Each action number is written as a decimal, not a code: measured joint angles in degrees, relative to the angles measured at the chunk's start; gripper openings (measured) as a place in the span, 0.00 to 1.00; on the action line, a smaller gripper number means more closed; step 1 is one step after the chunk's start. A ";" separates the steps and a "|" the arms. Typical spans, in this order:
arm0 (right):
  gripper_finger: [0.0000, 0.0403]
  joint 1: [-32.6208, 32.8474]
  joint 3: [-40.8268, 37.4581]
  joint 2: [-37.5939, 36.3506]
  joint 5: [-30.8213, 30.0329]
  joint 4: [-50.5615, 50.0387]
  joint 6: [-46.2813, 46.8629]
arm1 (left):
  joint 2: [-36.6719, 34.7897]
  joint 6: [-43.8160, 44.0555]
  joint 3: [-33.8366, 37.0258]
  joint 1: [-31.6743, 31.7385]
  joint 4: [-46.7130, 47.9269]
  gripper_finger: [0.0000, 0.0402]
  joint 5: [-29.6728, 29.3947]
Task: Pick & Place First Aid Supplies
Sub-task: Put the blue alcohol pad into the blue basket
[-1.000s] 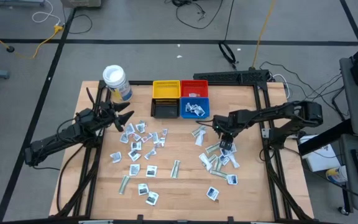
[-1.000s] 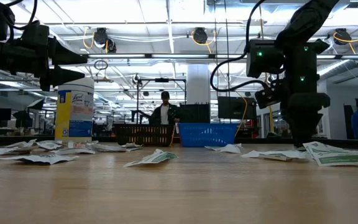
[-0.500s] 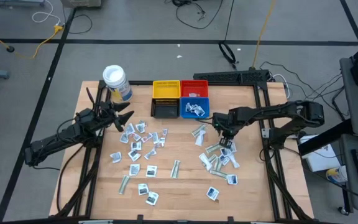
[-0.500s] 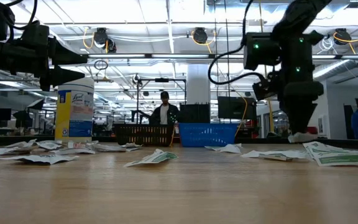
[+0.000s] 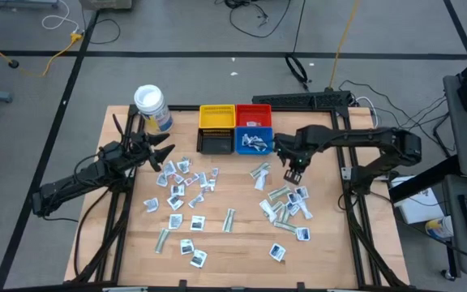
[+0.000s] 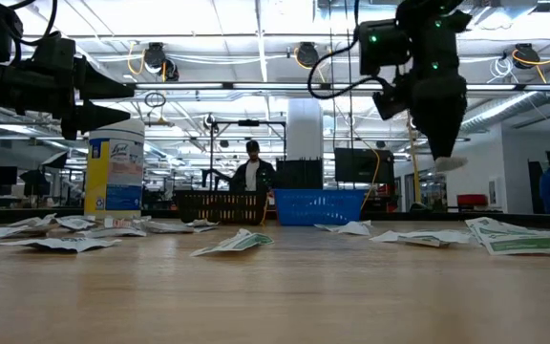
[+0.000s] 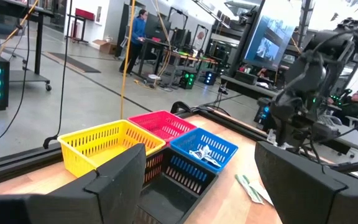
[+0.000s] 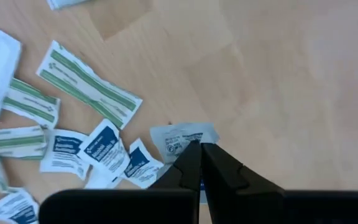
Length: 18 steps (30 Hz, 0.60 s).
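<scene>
Now right hand (image 5: 291,173) above table (image 5: 242,243), pinched tight on small white packet (image 8: 183,136). Left hand (image 5: 159,151) spread wide, empty, near jar (image 5: 150,105).

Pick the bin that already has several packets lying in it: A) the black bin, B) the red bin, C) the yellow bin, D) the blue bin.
D: in the high view the blue bin holds several white packets, and the left wrist view shows the same packets inside it, while the red bin shows only one and the yellow bin and black bin show none.
</scene>
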State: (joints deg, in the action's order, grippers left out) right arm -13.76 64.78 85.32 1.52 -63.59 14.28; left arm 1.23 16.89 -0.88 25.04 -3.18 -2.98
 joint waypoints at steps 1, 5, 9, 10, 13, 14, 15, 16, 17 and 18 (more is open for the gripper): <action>0.00 -0.30 1.47 0.87 0.02 -0.49 0.00 | 0.00 0.02 0.00 0.00 0.00 0.76 0.00; 0.00 -2.04 7.70 4.75 0.01 -2.62 -0.17 | -0.01 0.01 0.00 0.00 0.00 0.76 0.00; 0.00 -4.16 14.27 10.24 -0.07 -5.20 -0.88 | -0.01 0.01 0.00 -0.01 0.00 0.76 -0.01; 0.00 -4.64 16.10 11.73 -0.12 -5.86 -1.37 | 0.00 0.02 0.00 0.00 0.00 0.76 0.00; 0.00 -6.13 21.37 15.84 -0.18 -7.20 -2.12 | 0.00 0.01 0.01 0.00 0.00 0.76 -0.02; 0.00 -6.55 22.92 17.19 -0.14 -7.42 -2.63 | 0.00 0.01 0.01 0.00 0.00 0.76 -0.01; 0.00 -6.86 24.68 18.69 -0.03 -7.83 -3.08 | 0.00 0.00 0.00 0.00 0.00 0.76 0.00; 0.00 -7.08 26.60 20.15 -0.06 -8.08 -3.34 | 0.00 0.02 0.00 0.00 0.00 0.76 0.00; 0.00 -7.39 28.39 21.50 -0.05 -8.30 -3.59 | 0.00 0.00 0.02 0.00 0.00 0.76 0.00; 0.00 -7.67 30.43 22.95 -0.01 -8.81 -3.88 | -0.01 0.01 0.00 0.00 0.00 0.76 0.00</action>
State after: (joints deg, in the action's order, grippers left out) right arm -21.44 95.20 108.27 1.51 -72.39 10.40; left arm 1.22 16.90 -0.89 25.04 -3.18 -2.98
